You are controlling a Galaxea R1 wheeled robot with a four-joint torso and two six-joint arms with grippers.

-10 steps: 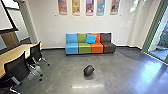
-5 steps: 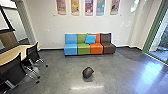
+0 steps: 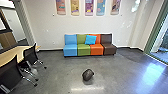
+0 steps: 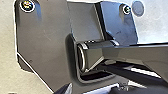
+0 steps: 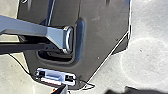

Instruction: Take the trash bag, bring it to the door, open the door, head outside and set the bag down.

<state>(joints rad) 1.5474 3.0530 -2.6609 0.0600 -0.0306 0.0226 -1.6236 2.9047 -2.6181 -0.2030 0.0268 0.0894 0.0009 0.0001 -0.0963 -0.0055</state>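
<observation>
The dark trash bag point(image 3: 87, 74) lay on the floor point(image 3: 55, 72), in front of the multicolored sofa point(image 3: 83, 50). Whether my left claw point(image 4: 94, 88) and my right claw point(image 5: 96, 89) were each open or closed, I could not tell.

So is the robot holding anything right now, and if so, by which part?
Nothing, as far as I can see. The dark bag sits untouched on the grey floor, in front of the colourful couch.
</observation>
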